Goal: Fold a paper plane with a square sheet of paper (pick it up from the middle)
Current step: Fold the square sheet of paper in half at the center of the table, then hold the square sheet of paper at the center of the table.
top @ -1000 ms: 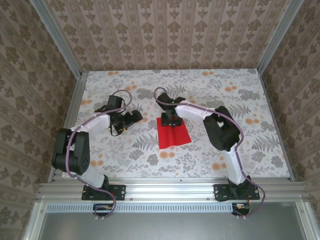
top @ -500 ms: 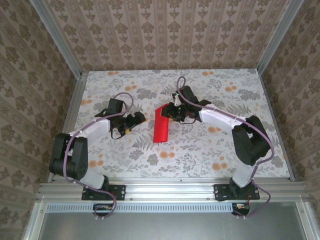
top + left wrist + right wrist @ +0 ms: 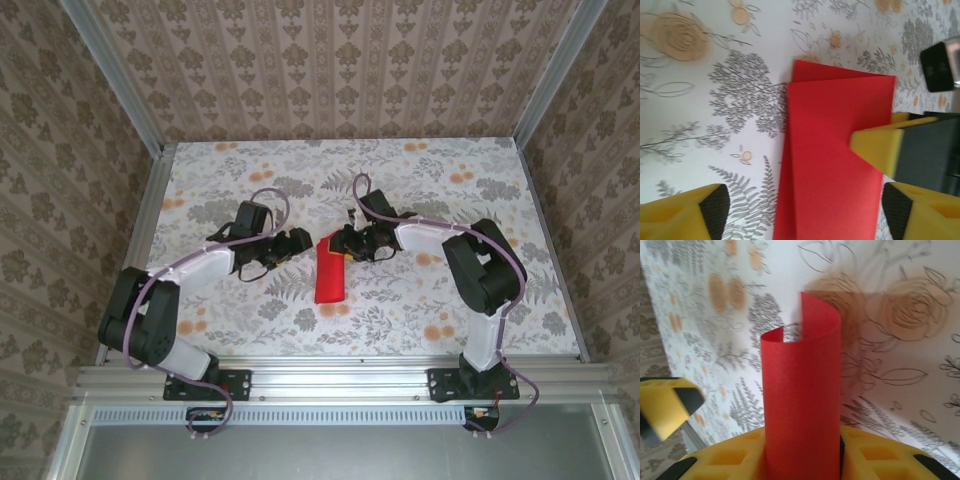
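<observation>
Looking down from above, we see the square sheet of paper (image 3: 329, 278) doubled over into a narrow strip near the middle of the desk (image 3: 430, 300). Its long axis runs from the near edge toward the far wall. The right claw (image 3: 347, 244) pinches the far end, which the right wrist view shows as a loose, uncreased curl. The left claw (image 3: 297, 245) stands just beside the strip's left edge, fingers (image 3: 685, 215) spread wide, gripping nothing.

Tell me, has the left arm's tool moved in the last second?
Yes. The left tool has slid rightward, away from the table's left rail, up to the red paper.
</observation>
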`<state>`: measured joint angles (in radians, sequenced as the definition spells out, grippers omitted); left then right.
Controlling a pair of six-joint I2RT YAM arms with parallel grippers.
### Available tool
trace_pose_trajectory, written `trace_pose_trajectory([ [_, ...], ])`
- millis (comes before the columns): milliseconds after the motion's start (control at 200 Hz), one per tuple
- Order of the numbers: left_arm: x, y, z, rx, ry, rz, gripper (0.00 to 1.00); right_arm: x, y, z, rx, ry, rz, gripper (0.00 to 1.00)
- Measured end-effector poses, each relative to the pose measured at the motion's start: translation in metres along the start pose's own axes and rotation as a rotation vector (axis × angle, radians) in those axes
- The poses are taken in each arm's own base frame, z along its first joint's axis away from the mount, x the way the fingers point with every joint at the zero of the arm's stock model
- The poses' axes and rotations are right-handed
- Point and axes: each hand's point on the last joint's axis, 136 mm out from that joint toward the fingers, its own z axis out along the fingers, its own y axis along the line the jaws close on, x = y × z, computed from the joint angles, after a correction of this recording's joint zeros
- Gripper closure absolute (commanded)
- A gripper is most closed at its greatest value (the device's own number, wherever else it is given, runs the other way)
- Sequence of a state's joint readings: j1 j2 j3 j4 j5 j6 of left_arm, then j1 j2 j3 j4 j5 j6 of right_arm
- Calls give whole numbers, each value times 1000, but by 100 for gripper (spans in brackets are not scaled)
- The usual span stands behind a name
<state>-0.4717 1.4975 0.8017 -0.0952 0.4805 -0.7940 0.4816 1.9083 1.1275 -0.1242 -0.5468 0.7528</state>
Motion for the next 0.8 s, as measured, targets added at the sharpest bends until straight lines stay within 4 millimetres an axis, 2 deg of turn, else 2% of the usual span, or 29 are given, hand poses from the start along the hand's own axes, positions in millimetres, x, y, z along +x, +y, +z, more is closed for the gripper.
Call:
trace_pose_trajectory([
  [200, 22, -6, 15, 31, 72, 2, 32, 1, -24, 9, 51, 17, 10, 59],
  [315, 30, 0, 19, 20, 97, -10, 38, 0, -26, 9, 54, 15, 5, 59],
  [520, 43, -2, 26, 15, 135, 1, 44, -2, -28, 9, 64, 8, 6, 60],
  [610, 52, -2, 31, 11, 165, 4, 43, -2, -28, 9, 64, 6, 11, 59],
  [805, 62, -5, 34, 40, 201, -38, 31, -3, -26, 8, -1, -2, 54, 54],
])
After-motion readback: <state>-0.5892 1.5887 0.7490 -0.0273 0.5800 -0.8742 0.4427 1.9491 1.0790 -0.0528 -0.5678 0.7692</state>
